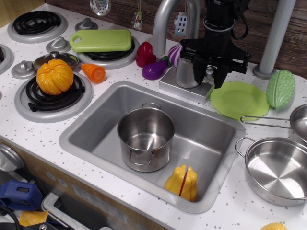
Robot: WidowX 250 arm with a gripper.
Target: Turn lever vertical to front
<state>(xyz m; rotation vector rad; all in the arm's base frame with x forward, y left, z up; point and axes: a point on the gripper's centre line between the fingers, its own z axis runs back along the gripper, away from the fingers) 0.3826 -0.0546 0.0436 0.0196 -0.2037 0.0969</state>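
The lever [208,73] is a short silver stub on the right side of the silver cylindrical faucet body [186,72], behind the sink. My black gripper [209,75] hangs straight down over it, one finger on each side of the stub. The fingers [199,72] stand apart with a gap to the lever, so the gripper is open. The lever's base is partly hidden by the gripper, and I cannot tell its exact angle.
The tall curved spout [163,24] rises left of the gripper. The sink [211,129] holds a steel pot [145,136] and a yellow toy [183,182]. A green plate [240,99] lies right of the faucet, and an eggplant [154,70] and purple onion [173,55] left.
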